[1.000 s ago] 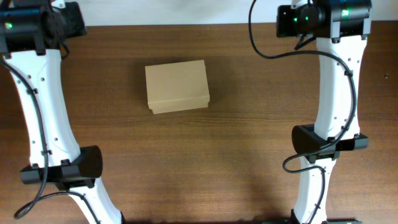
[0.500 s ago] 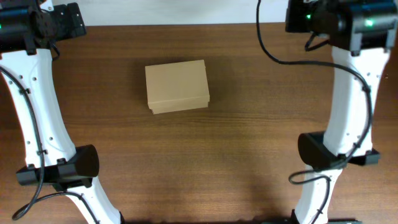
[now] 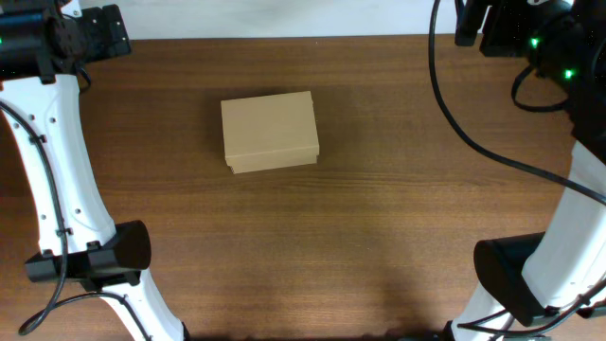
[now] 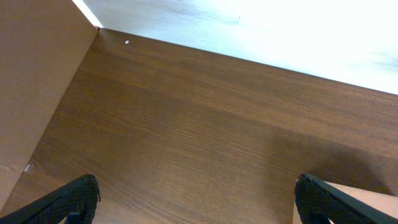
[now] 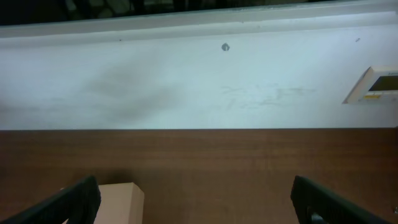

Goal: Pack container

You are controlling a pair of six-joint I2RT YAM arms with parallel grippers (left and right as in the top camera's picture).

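Note:
The container (image 3: 270,131), a tan cardboard box with its lid down, sits on the wooden table left of centre. My left gripper (image 4: 199,208) hovers over bare wood near the back left corner. It is open wide with nothing between its fingers (image 4: 74,200), and a pale corner of the container (image 4: 376,205) shows beside the right finger. My right gripper (image 5: 199,208) is high at the back right, also open and empty. A corner of the container (image 5: 121,202) shows by its left finger (image 5: 68,202). Neither gripper touches the box.
A flat brown panel (image 4: 31,93) stands at the left of the left wrist view. A white wall (image 5: 199,81) with a small plate (image 5: 379,84) runs behind the table's far edge. The left arm (image 3: 57,161) and right arm (image 3: 568,237) flank the table.
Both grippers have opened. The right arm has risen and swung out to the right; the left wrist shifted slightly left. The container has not moved.

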